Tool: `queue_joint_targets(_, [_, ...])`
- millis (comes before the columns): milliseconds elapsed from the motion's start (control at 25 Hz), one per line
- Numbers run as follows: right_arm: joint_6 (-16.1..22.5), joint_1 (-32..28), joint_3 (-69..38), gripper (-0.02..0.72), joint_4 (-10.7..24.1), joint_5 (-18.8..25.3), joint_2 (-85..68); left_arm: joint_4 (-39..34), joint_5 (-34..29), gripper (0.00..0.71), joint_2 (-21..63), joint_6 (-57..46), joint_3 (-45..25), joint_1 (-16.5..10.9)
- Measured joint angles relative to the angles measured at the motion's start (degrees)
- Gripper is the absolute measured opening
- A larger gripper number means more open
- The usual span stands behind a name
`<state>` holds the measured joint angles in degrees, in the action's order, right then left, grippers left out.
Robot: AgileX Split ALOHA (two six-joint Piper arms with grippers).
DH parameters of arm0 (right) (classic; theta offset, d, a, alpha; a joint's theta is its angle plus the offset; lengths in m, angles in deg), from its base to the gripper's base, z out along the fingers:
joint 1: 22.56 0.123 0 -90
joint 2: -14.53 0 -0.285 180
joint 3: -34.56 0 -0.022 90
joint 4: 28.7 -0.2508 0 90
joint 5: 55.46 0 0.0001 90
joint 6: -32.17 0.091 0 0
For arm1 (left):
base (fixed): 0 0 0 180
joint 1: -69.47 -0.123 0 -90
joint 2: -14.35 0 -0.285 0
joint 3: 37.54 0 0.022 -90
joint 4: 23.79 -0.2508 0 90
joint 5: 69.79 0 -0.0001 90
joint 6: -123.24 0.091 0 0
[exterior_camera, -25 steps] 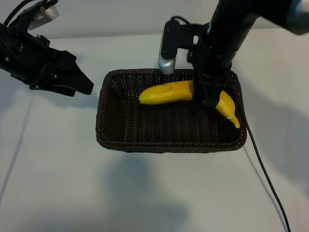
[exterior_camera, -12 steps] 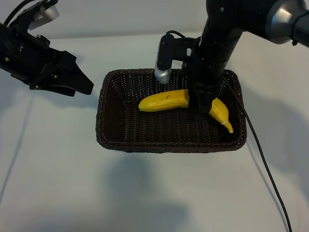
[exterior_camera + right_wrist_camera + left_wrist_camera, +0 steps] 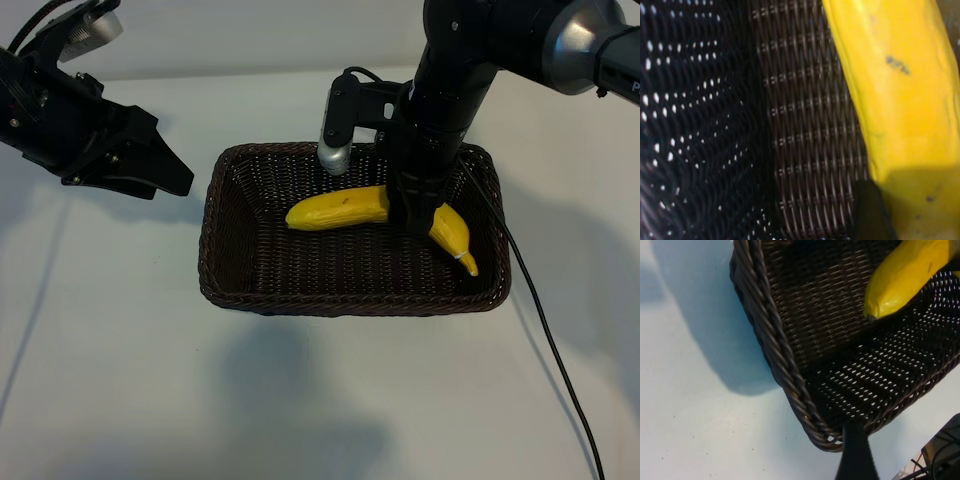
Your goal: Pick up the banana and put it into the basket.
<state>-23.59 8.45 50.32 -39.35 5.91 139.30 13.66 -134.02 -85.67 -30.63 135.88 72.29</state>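
Banana [image 3: 345,208] has come down over the last second: I now have it low inside the basket [image 3: 222,262], its blunt end reaching out to one side of my right gripper [image 3: 412,213] and the pale stem tip poking out the other side, toward the far end wall. The jaws are pinching it around the middle, and the right wrist view shows yellow skin close above the weave. I judge it is at or nearly at the floor, so letting go looks like my next move. My left gripper [image 3: 150,170] hangs spread and empty, well away beyond the basket's other end.
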Motion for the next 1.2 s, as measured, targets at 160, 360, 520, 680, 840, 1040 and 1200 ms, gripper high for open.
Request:
queue_joint_targets(160, [0.89,0.00,0.00,0.420,1.59,0.00,0.00,0.00,0.00,0.526,0.00,0.00,0.00,0.00])
queue_joint_targets(360, [1.81,0.00,0.00,0.515,3.40,0.11,0.00,0.00,0.00,0.526,0.00,0.00,0.00,0.00])
queue_joint_targets(520, [1.95,0.00,0.00,0.567,3.75,0.11,0.00,0.00,0.00,0.526,0.00,0.00,0.00,0.00])
queue_joint_targets(680, [1.95,0.00,0.00,0.550,3.93,0.11,0.00,0.00,0.12,0.526,0.00,0.00,0.00,0.00])
queue_joint_targets(840, [1.99,0.00,0.00,0.539,3.93,0.11,0.00,0.00,0.13,0.526,0.00,0.00,0.00,0.00])
queue_joint_targets(1040, [2.00,0.00,0.00,0.538,3.82,0.66,-0.48,0.00,0.25,0.526,0.00,0.00,0.00,0.00])
queue_joint_targets(1200, [2.00,0.00,0.00,0.538,3.88,1.64,-3.22,0.00,0.25,0.526,0.00,0.00,0.00,0.00])
